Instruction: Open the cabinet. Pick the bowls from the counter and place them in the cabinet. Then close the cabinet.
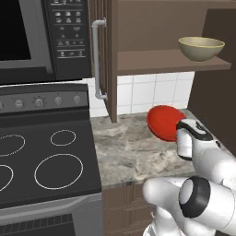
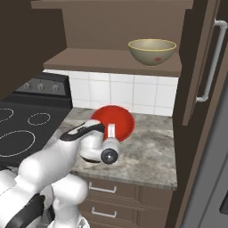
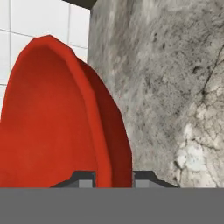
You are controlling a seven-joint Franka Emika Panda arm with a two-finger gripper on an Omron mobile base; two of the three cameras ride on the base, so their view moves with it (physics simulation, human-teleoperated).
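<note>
The claw (image 3: 113, 177) is clamped on the rim of the red bowl (image 2: 115, 121), one fingertip on each side of the thin wall at the bottom centre of the hand view. The bowl sits tilted at the middle of the right base view, just above the speckled table (image 2: 147, 156), its wall running up and away from the claw. The step in hand looks like carrying this bowl up to the cabinet shelf (image 2: 111, 60), whose doors stand open. To do it well, I would lift straight up first so the bowl clears the table, keep the thin rim grip steady against slipping, and pass below then over the shelf's front edge. The beige bowl (image 2: 152, 51) already rests at the shelf's upper right, so aim left of it.
</note>
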